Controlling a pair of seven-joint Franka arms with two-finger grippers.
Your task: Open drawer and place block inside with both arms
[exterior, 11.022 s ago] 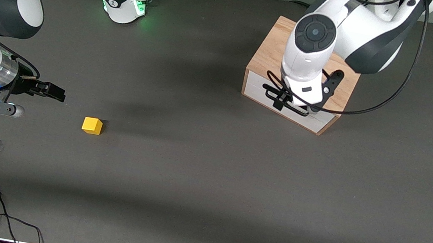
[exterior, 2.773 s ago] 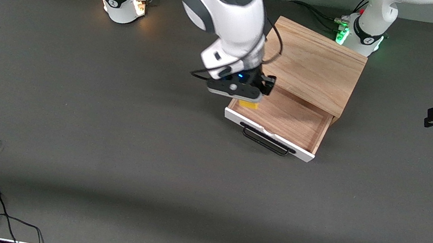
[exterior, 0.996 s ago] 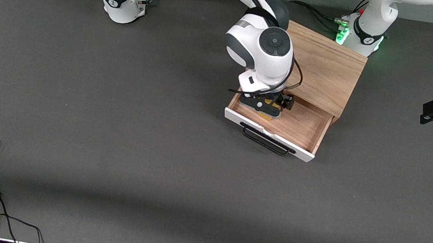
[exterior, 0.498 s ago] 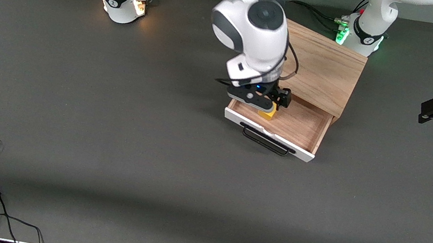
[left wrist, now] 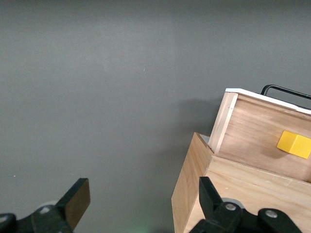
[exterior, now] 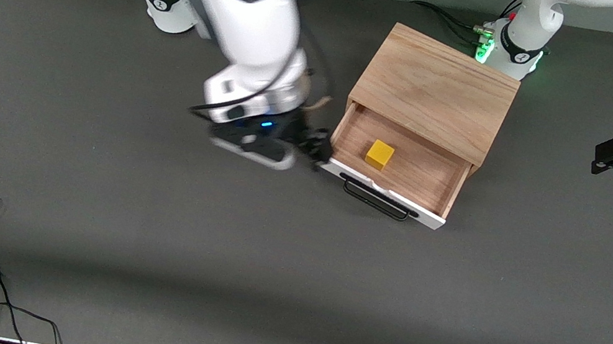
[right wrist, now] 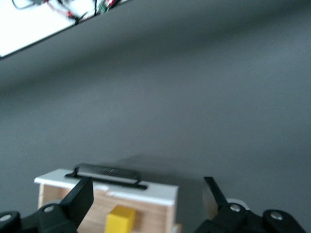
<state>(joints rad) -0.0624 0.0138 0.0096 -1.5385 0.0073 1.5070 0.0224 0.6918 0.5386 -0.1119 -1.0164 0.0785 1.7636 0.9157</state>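
Small yellow cube block (exterior: 380,153) sits in the open light-wood drawer (exterior: 455,189), right gripper (exterior: 311,143), fingers apart, should lift clear of the white front panel (exterior: 428,216) over the grey counter (exterior: 265,265), while the left gripper (exterior: 609,153) waits open-fingered at its end.

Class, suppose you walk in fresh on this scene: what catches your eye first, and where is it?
The yellow block lies alone in the open drawer of the wooden box. The right gripper, open and empty, hangs over the table beside the drawer's front corner. The left gripper, also open, waits at the left arm's end of the table.
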